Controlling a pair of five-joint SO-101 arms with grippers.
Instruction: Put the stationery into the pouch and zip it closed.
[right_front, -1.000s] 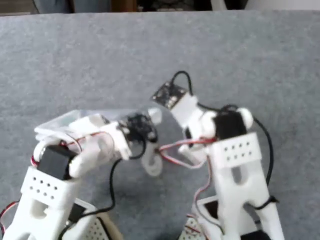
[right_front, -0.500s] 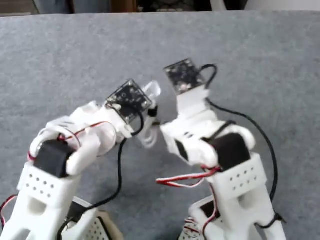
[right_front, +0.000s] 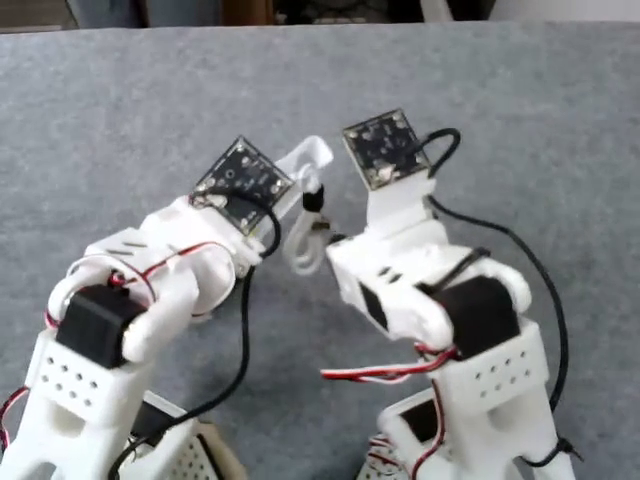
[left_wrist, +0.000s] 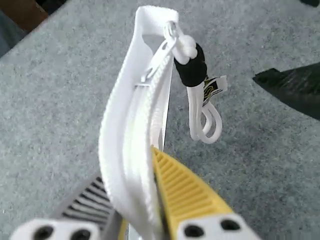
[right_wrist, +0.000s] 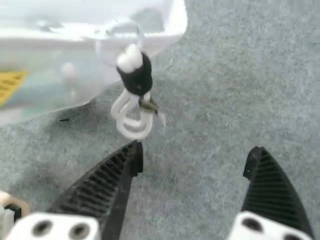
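Observation:
The pouch (left_wrist: 127, 150) is clear with a white zipper band, and my left gripper (left_wrist: 146, 167) is shut on that band, holding it edge-up off the grey table. The zipper slider (left_wrist: 172, 31) sits at the band's far end. From it hangs a white cord loop with a black bead (left_wrist: 192, 67). In the high view the pouch's end (right_front: 312, 156) sticks out past the left wrist, with the cord (right_front: 308, 245) dangling below. My right gripper (right_wrist: 196, 152) is open just short of the cord loop (right_wrist: 131, 117), not touching it. Its black finger (left_wrist: 295, 92) shows beside the pouch.
Grey felt covers the table (right_front: 520, 110) on all sides of the two arms. The arm bases (right_front: 180, 455) stand at the near edge. The two wrists are close together over the table's middle.
The left arm has carried the pouch's end a little further away from the bases. The right wrist has swung the same way and stays beside the cord.

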